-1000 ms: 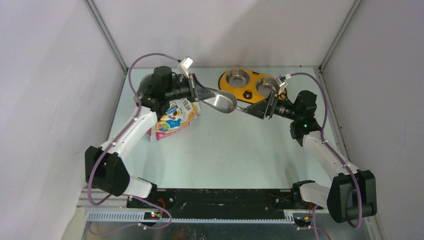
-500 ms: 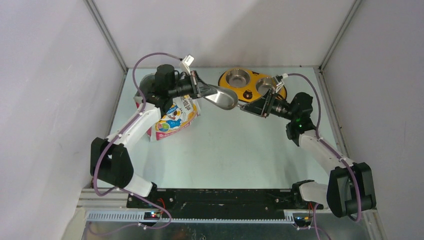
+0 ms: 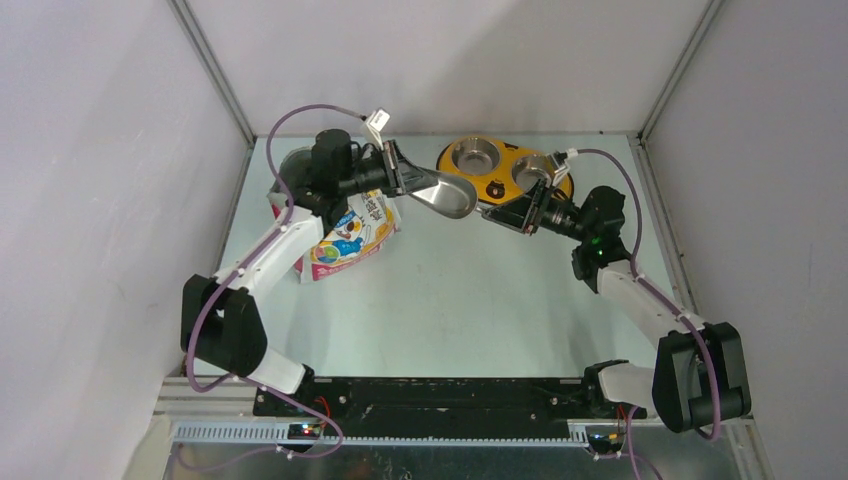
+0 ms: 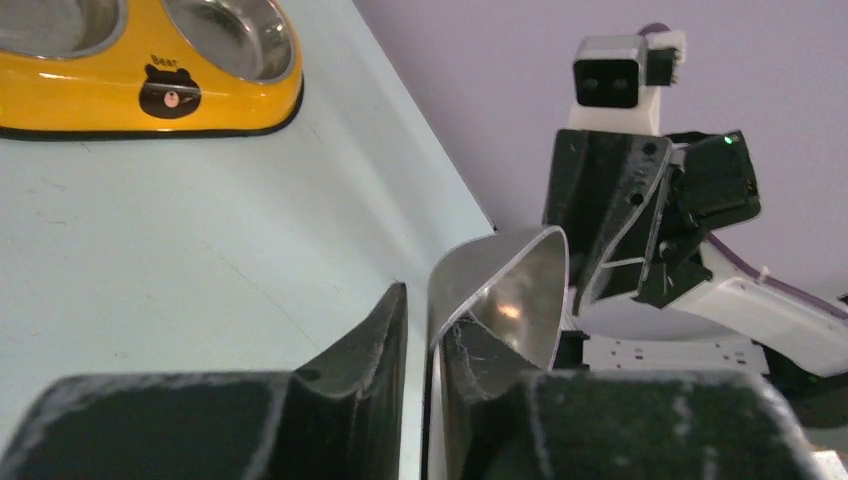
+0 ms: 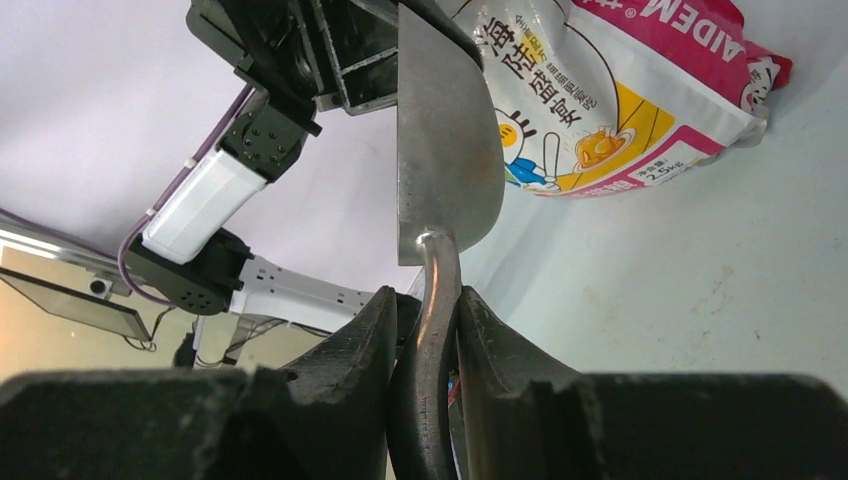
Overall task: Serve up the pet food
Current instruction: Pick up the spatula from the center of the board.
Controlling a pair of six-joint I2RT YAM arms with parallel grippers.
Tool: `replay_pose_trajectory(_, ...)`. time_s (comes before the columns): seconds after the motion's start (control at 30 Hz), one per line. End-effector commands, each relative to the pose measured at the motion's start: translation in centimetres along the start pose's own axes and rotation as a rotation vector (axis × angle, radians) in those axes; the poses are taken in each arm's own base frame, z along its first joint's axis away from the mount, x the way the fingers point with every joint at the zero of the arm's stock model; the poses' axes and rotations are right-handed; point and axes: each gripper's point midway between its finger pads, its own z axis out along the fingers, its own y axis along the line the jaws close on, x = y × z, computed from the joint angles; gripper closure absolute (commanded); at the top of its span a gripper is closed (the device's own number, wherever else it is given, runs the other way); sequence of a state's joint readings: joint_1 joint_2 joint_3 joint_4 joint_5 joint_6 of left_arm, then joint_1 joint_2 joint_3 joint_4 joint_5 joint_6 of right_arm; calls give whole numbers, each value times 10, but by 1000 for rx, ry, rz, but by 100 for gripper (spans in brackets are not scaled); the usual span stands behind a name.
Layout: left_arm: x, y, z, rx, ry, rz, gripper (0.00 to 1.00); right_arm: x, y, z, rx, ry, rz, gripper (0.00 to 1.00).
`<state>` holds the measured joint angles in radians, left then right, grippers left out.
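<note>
Between left tool (image 3: 408, 183) and right tool (image 3: 497, 213) — the scoop (image 3: 447, 196) (feeder (image 3: 505, 163) behind).

Yellow feeder (image 3: 503, 163), metal scoop (image 3: 445, 196)

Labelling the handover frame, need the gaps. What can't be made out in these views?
- Bag mouth: top view, mostly under left arm; right wrist, cut by frame edge.
- Pet food: none visible in any view.
- Feeder bowls: top view, right gripper covers part of one; left wrist, cut by top edge.
</note>
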<state>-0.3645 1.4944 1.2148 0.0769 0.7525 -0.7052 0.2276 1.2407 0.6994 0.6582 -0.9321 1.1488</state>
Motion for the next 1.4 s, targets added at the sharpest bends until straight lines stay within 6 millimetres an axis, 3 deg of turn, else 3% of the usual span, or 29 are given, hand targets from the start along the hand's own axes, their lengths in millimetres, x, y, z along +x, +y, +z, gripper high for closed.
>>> replay_pose_trajectory(0.0,1,5,3,-37,-4,33,70,-9,27,-3,-55,-28,-158,100)
replay_pose_trajectory(0.03,2,6,3,-44,0,33,58,-10,26,-3,-47,-38,-163,100)
replay_pose_trajectory(0.17,-2,5,2,-57,-5,49,33,-19,16,-8,0,-74,-179,100)
replay_pose_trajectory(0.3,3,5,0,-61,13,44,28,-30,4,-15,67,-111,-172,100)
replay_pose_trajectory(0.77,7,23,-2,-140,23,56,38,-22,40,-18,-85,-44,-184,100)
replay_pose_trajectory(1.1,6,18,-1,-120,26,53,43,-24,19,-16,1,-72,-191,100)
replay_pose_trajectory(1.17,5,17,-1,-117,25,50,52,-24,17,-15,7,-73,-195,100)
replay_pose_trajectory(1.27,4,16,-1,-114,26,47,58,-19,7,-10,66,-46,-211,100)
replay_pose_trajectory(1.37,4,15,0,-112,26,44,83,-18,0,-6,112,-30,-235,100)
